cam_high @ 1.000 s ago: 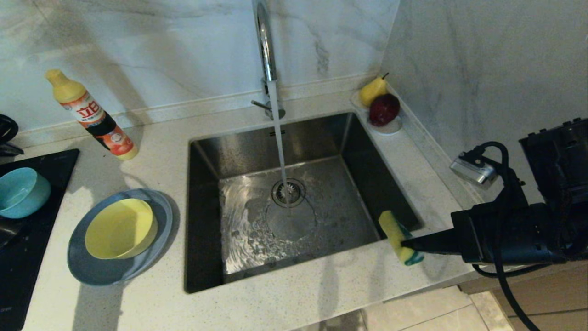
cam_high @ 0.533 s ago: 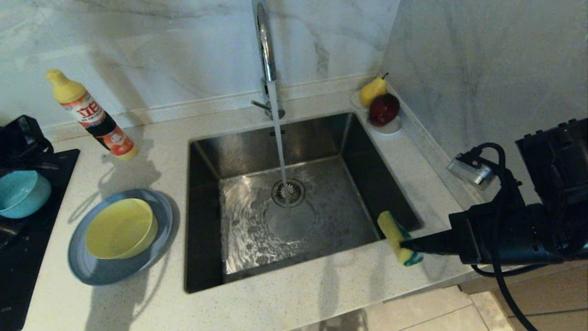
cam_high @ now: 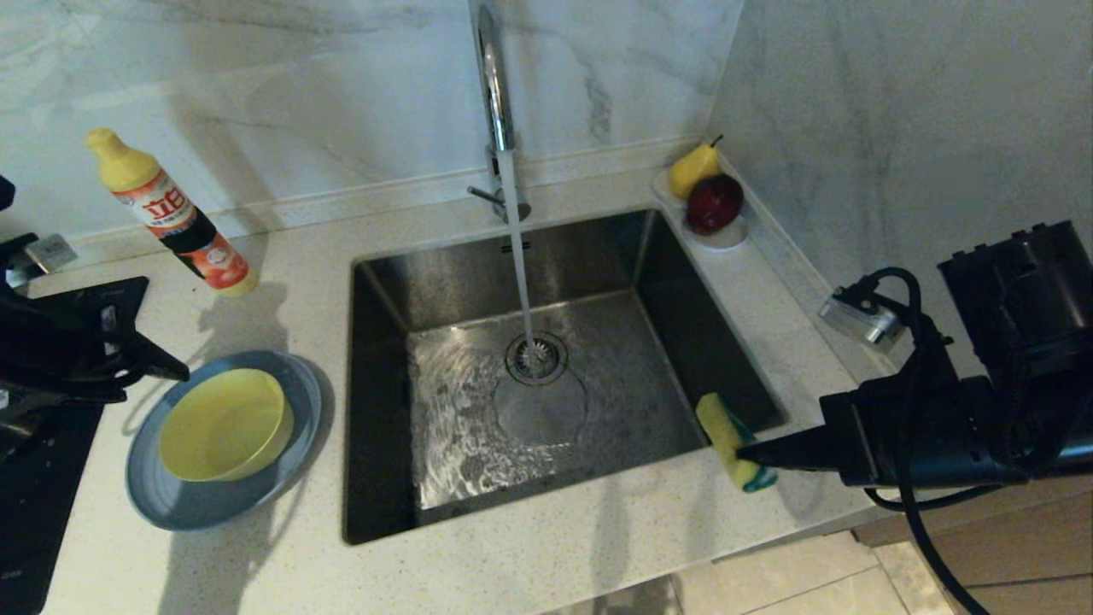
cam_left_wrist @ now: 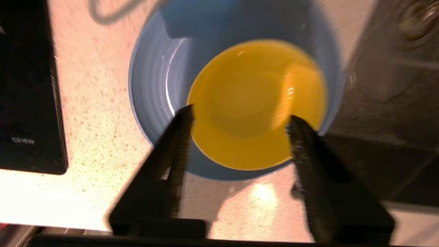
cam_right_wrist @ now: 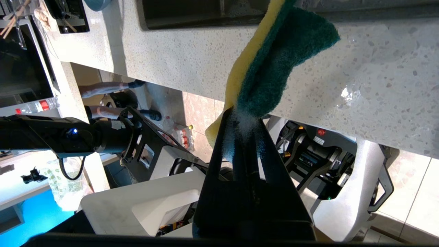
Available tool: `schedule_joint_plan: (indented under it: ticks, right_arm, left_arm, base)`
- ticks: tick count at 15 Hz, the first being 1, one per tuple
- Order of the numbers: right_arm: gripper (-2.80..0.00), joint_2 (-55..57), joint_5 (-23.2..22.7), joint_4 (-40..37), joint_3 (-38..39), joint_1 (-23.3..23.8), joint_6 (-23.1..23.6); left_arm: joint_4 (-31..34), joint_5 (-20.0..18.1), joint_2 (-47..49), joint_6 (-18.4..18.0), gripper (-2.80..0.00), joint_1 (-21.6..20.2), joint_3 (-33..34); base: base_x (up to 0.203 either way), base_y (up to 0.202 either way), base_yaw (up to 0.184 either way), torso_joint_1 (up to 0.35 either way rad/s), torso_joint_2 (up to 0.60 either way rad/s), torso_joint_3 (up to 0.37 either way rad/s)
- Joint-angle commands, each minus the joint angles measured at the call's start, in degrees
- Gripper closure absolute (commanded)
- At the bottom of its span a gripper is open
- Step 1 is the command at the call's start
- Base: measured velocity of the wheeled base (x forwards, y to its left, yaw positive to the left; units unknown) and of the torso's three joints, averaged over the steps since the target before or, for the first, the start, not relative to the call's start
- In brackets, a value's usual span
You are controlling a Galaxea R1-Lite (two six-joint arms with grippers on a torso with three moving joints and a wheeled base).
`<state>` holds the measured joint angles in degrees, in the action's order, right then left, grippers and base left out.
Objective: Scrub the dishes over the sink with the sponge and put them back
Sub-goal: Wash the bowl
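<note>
Speckled worktop (cam_high: 282, 256) | our left claw (cam_left_wrist: 240, 118), spread empty, hovers beside yellow bowl (cam_left_wrist: 255, 103) | right claw (cam_high: 751, 454) pinches sponge (cam_high: 727, 437) at sink (cam_high: 384, 410).

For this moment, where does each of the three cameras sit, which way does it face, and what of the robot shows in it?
Head: high, looking down at the sink; left gripper at the left edge, right gripper pinching the sponge.
Left wrist: looks down between its open fingers at the yellow bowl on the plate.
Right wrist: looks along shut fingers at the sponge and the robot's base.
Shared: head and left wrist both show bowl and plate; head and right wrist, the sponge.
</note>
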<state>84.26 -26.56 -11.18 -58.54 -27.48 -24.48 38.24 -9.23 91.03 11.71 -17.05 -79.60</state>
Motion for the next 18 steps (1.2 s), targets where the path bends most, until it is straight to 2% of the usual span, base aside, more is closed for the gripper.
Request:
schedule_joint_plan:
  ticks: [1, 7, 10, 18]
  right_arm:
    - [0.0, 0.29, -0.07, 0.02, -0.08, 0.21, -0.13]
    - [0.0, 0.11, -0.16, 0.02, 0.0, 0.67, -0.13]
    - [0.0, 0.2, -0.16, -0.07, 0.18, 1.47, -0.04]
    - [0.0, 1.18, -0.16, -0.42, -1.24, 1.46, -0.04]
  left_arm:
    - [0.17, 0.07, 3.48, -0.09, -2.8, 0.08, 0.67]
    - [-1.41, 2.29, 5.42, -0.67, -2.8, 0.0, 1.68]
    - [-2.76, 4.81, 7.13, -0.81, -2.8, 0.09, 3.37]
    - [-11.75, 4.75, 10.94, -0.34, -2.8, 0.07, 5.75]
  base:
    - [0.0, 0.0, 0.0, 0.0, 0.0, 0.0]
    - [0.0, 0.0, 0.0, 0.0, 0.0, 0.0]
    - [0.0, 0.0, 0.0, 0.0, 0.0, 0.0]
    - [0.0, 0.0, 0.0, 0.0, 0.0, 0.0]
